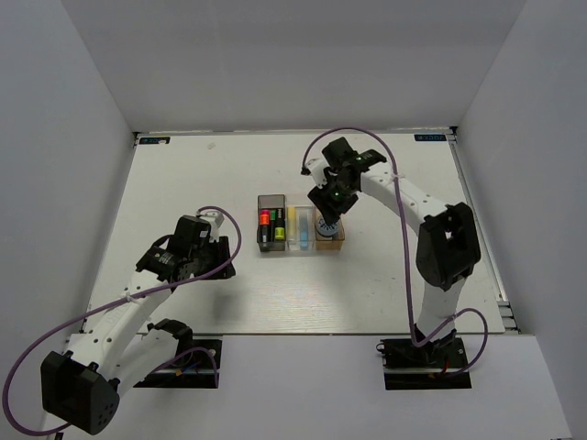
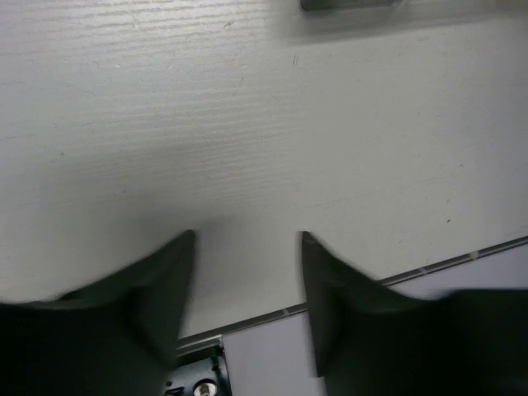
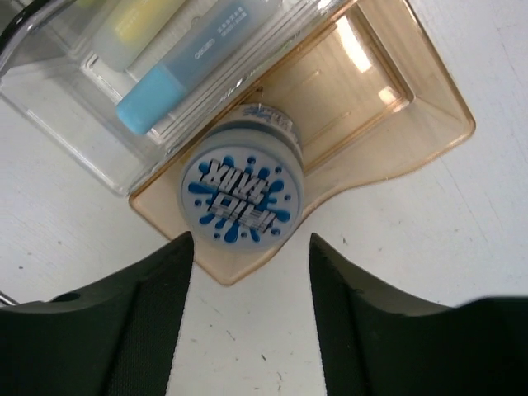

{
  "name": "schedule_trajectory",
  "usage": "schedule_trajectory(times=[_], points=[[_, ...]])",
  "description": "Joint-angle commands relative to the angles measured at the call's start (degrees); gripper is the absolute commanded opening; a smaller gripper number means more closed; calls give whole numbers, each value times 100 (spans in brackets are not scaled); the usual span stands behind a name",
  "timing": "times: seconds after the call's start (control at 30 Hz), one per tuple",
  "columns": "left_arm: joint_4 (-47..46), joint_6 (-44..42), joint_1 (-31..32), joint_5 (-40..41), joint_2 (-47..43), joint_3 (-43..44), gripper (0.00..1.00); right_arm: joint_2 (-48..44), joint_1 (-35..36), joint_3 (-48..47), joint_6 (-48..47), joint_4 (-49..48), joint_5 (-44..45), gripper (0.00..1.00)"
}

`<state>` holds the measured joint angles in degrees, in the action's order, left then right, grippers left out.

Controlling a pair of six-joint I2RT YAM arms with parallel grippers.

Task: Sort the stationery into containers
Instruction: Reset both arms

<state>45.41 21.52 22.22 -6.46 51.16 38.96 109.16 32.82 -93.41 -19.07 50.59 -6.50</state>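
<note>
Space shows on both sides of the right gripper (image 3: 252,243), whose two matte black fingers (image 3: 140,330) stand apart and grip nothing. Just beyond their tips sits the small round blue-white roll (image 3: 242,198), a squat cylinder with a glossy printed face of blue splashes. It stands on end in the near corner of the translucent orange plastic bin (image 3: 437,140) and looks set down rather than held. I cannot tell whether it leans on the wall. The gripper hangs directly above that corner, probably because the roll belongs there. The bin is smooth and thin-walled, with a flared rim. Joined to it is the clear plastic bin (image 3: 74,132), ribbed along its side, where the long light blue pen-like tube (image 3: 181,70) and a pale yellow highlighter (image 3: 136,33) lie side by side lengthwise. That is likely the only way their length fits. Next in the row, the smoky dark grey bin (image 1: 271,197) holds the stubby highlighters in black-pink, black-green and yellow. Well apart from the bins, the left gripper (image 2: 247,239) hovers low over the white, faintly grained table (image 2: 247,124), its jaws parted and empty, seemingly parked out of the way. With nothing seen loose, sorting looks about finished.
</note>
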Motion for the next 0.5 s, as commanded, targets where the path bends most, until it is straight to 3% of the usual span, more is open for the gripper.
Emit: schedule_trajectory(times=[0.0, 0.07, 0.1, 0.13, 0.17, 0.23, 0.3, 0.47], points=[[-67, -78, -51, 66, -71, -29, 50, -868, -21, 208, 358, -224, -150, 57], [-84, -60, -95, 162, -79, -29, 9, -1422, -39, 532, 667, -462, -88, 57], [-93, -60, -121, 189, -106, -38, 0, -1520, -47, 586, 877, -453, -36, 60], [-102, -51, -165, 206, -80, -55, 0, -1834, -100, 621, 1035, -401, 87, 66], [-137, -51, -174, 250, -79, -46, 0, -1959, -91, 787, 1194, -427, 183, 85], [-94, -16, -252, 355, -27, -29, 65, -2510, -135, 1112, 1300, -584, 473, 90], [-94, 10, -288, 479, -9, 6, 100, -2829, -127, 1611, 1371, -813, 928, 90], [-85, 54, -332, 619, 0, 68, 100, -4033, -161, 2441, 1388, -1481, 1676, 90]])
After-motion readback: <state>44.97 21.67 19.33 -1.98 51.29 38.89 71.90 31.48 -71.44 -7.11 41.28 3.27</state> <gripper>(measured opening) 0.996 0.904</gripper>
